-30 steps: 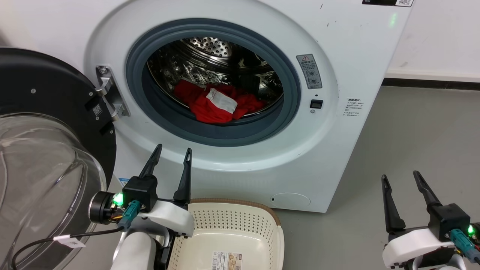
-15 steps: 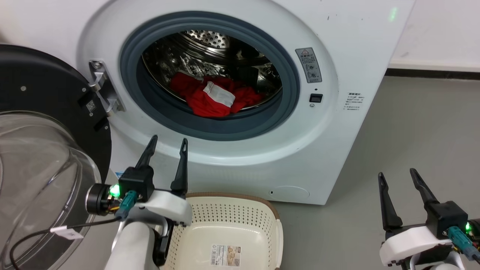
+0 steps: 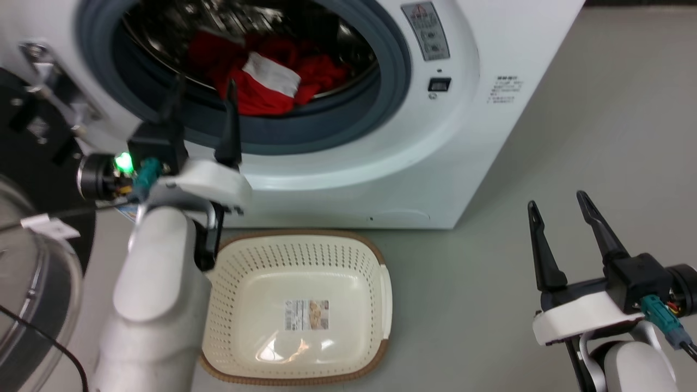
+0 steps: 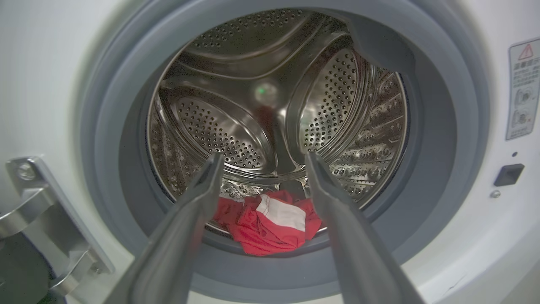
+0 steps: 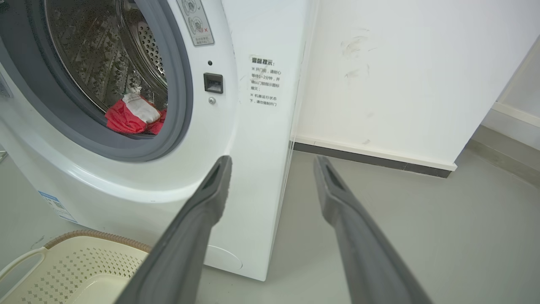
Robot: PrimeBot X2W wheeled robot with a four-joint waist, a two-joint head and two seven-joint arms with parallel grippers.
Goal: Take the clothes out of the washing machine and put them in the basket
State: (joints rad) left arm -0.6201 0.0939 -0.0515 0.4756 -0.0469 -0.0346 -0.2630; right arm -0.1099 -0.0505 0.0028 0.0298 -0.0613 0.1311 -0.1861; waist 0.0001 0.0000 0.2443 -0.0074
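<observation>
The left pincer (image 3: 204, 84) (image 4: 262, 158) is wide apart and holds nothing. It has moved toward the machine since a second ago. Back then, in the head view, its tips were in front of the white face of the washing machine (image 3: 381, 163), below the round hole. Now they are in front of the grey seal (image 3: 305, 130) at the bottom of that hole, pointing into the machine. They are close to the clothes (image 3: 248, 100) (image 4: 261, 236) but not touching them. The red clothes, with a white patch on top, lie in the same place as before, low at the front of the machine's steel drum (image 4: 219, 139). The right pincer (image 3: 556, 199) (image 5: 273, 160) is spread apart and holds nothing. It stays low over the floor (image 3: 544, 136), off to the right of the machine. The basket (image 3: 305, 256) sits on the floor just in front of the machine, as it did before. It has no clothes in it, and the paper label (image 3: 307, 314) on its bottom shows. The head camera has tipped down, so the whole machine sits higher in that view than before.
</observation>
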